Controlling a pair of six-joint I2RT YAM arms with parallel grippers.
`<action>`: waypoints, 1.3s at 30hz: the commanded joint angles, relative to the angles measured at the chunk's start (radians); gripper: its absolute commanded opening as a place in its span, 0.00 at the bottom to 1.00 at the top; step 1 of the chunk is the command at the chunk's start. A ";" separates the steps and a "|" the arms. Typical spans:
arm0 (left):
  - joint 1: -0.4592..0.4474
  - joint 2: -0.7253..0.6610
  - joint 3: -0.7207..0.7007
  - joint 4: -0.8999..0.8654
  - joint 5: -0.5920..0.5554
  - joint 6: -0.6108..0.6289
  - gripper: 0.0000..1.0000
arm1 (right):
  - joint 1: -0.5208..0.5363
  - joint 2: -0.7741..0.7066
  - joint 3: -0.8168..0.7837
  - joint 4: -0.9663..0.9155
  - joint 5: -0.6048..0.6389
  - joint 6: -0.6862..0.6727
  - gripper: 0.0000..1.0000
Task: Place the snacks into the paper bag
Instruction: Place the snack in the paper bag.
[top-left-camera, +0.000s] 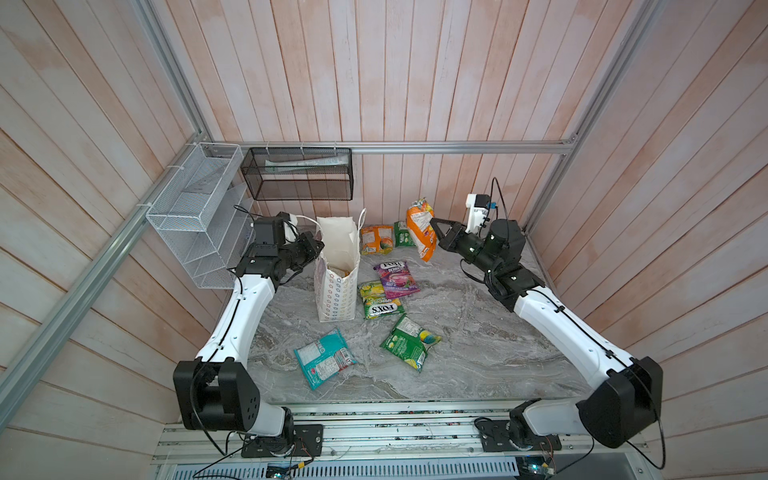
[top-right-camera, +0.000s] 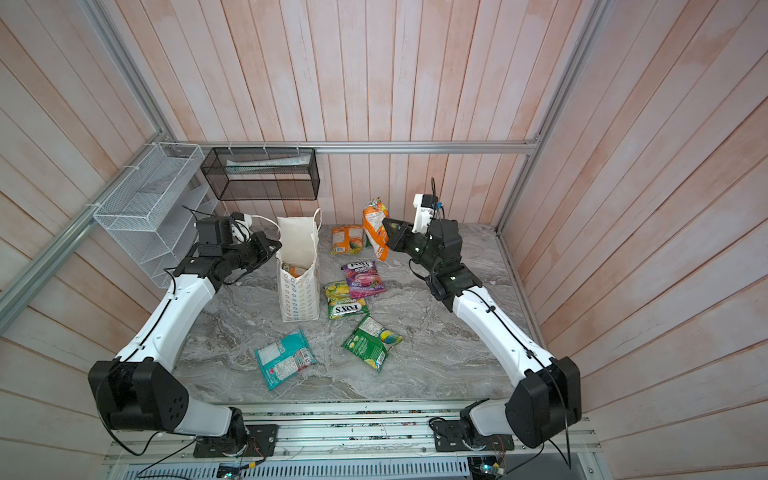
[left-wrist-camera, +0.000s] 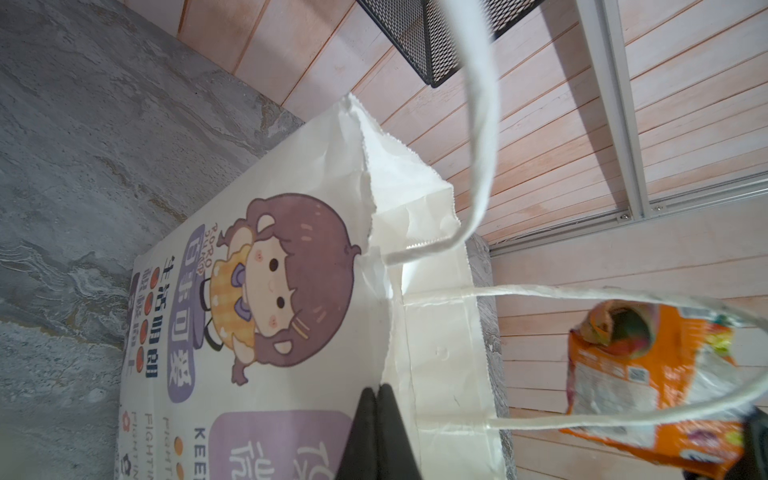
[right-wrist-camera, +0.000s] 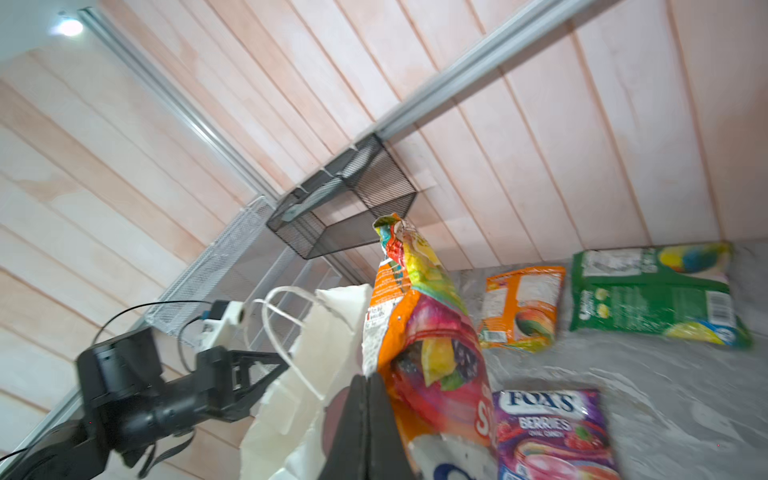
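The paper bag (top-left-camera: 336, 291) (top-right-camera: 299, 299) is stood upright on the grey marbled table (top-left-camera: 478, 332), left of centre, with its mouth open. Its upper rim is pinched by the left gripper (top-left-camera: 319, 245) (left-wrist-camera: 376, 399), whose jaws are pressed together on the paper wall (the printed cartoon face of the bag is seen in the left wrist view). 1 colourful packet (top-right-camera: 293, 270) is glimpsed inside the bag, though it cannot be made out clearly.

An orange pouch (top-left-camera: 419, 226) (right-wrist-camera: 415, 332) is clamped by its edge in the right gripper (top-left-camera: 433, 222) (right-wrist-camera: 365, 386) and is held hanging upright above the far part of the table, to the right of the bag and apart from it. A white cord handle (top-left-camera: 362, 216) is raised on the bag's side nearest this pouch, and in the left wrist view another loop of cord is seen crossing in front of the pouch.

6 more pouches are laid flat on the table. A second orange pouch (top-left-camera: 375, 240) and a green pouch (top-left-camera: 401, 235) are found below and between the held pouch and the bag. A purple pouch (top-left-camera: 396, 277) is overlapped at 1 corner with a yellow-green pouch (top-left-camera: 380, 301), which is set just beside the bag's base. A large green pouch (top-left-camera: 409, 343) and a teal pouch (top-left-camera: 324, 359) are placed nearer the arm bases, apart from each other.

A white wire rack (top-left-camera: 195, 216) is fixed to the left wall, close behind the left arm, and a black mesh basket (top-left-camera: 297, 174) is hung on the back wall above the bag.
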 joint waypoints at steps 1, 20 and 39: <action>0.005 -0.013 -0.014 0.013 0.014 -0.006 0.00 | 0.089 -0.019 0.083 0.039 0.085 -0.066 0.00; 0.004 -0.015 -0.017 0.025 0.031 -0.009 0.00 | 0.368 0.199 0.470 0.046 0.174 -0.178 0.00; 0.009 -0.021 -0.017 0.024 0.031 -0.008 0.00 | 0.371 0.533 0.660 -0.026 0.157 -0.110 0.00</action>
